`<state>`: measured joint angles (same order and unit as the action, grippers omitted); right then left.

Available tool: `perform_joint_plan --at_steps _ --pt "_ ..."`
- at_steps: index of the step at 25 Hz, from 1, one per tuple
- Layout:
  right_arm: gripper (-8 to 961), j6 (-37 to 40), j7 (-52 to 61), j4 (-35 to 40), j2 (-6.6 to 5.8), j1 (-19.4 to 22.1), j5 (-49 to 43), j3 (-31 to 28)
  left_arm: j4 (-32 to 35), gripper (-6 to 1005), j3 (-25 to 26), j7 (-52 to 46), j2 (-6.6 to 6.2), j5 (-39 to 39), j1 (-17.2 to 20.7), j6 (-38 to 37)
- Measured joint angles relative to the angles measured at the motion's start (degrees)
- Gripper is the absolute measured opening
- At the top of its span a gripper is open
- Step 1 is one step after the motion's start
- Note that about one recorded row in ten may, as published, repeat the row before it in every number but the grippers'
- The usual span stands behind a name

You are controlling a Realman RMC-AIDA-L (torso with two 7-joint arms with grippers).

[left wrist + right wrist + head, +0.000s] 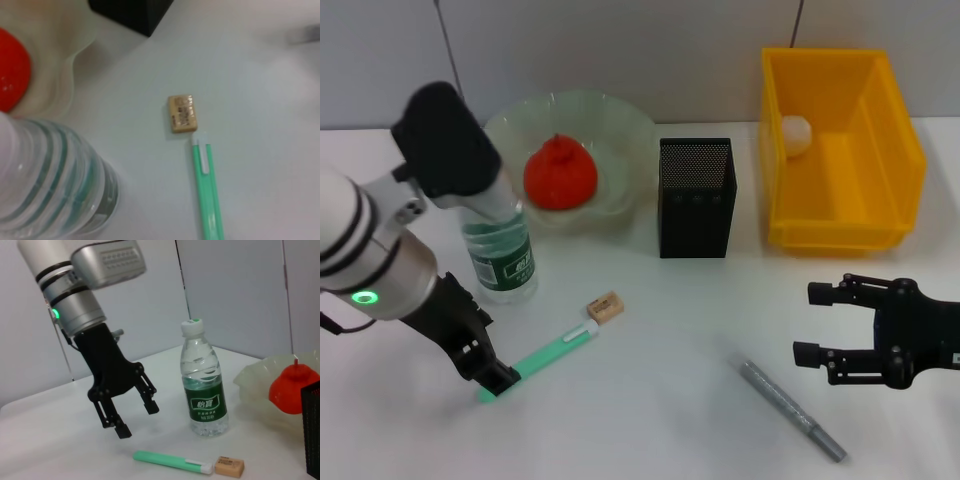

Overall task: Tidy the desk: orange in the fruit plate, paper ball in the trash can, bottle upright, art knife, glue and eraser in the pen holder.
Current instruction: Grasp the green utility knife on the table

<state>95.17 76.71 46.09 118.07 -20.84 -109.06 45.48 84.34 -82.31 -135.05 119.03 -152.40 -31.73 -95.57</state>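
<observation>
White desk against a pale grey wall.

Orange sits in the fruit plate, upper left-centre of the head view. Paper ball lies in the trash can, upper right. Pen holder stands between plate and can, upper centre. Bottle stands upright just in front of the plate, at left. Eraser lies on the desk below the bottle, touching or nearly touching the white cap end of a green glue stick that runs toward the lower left. A grey art knife lies at lower right, well apart from the rest.

View differences: the right wrist view alone shows the bottle's green-and-white cap, which the left arm hides in the head view. The left wrist view shows print on the eraser's top face and the glue stick's clip, but none of its own fingers.

Left gripper is at lower left, arm angled down, fingertips around the far end of the glue stick. In the right wrist view the left gripper hangs just above the desk, fingers spread, nothing held.

Right gripper hovers at lower right above the art knife, jaws wide apart, holding nothing.
</observation>
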Motion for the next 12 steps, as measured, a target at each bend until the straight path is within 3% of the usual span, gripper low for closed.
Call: perform_joint_plan --at_steps 3,7,8,12 --pt "830 -0.6 -1.1 -0.6 0.12 0.1 -0.1 0.0 -2.2 785 -4.1 -4.3 0.14 -2.2 -1.3 1.2" --pt "830 -0.8 -2.2 -1.5 0.08 0.2 0.0 0.0 -3.3 785 -5.4 -5.9 0.16 -2.7 -1.7 1.9" --pt "830 -0.9 -2.3 -1.5 0.08 0.2 0.0 0.0 -5.0 785 -9.2 -8.4 0.16 -3.9 -1.6 4.6" --pt "829 -1.4 -2.4 -1.8 0.15 0.0 -0.1 0.0 -5.8 785 -10.2 -8.8 0.15 -4.2 -1.5 5.8"
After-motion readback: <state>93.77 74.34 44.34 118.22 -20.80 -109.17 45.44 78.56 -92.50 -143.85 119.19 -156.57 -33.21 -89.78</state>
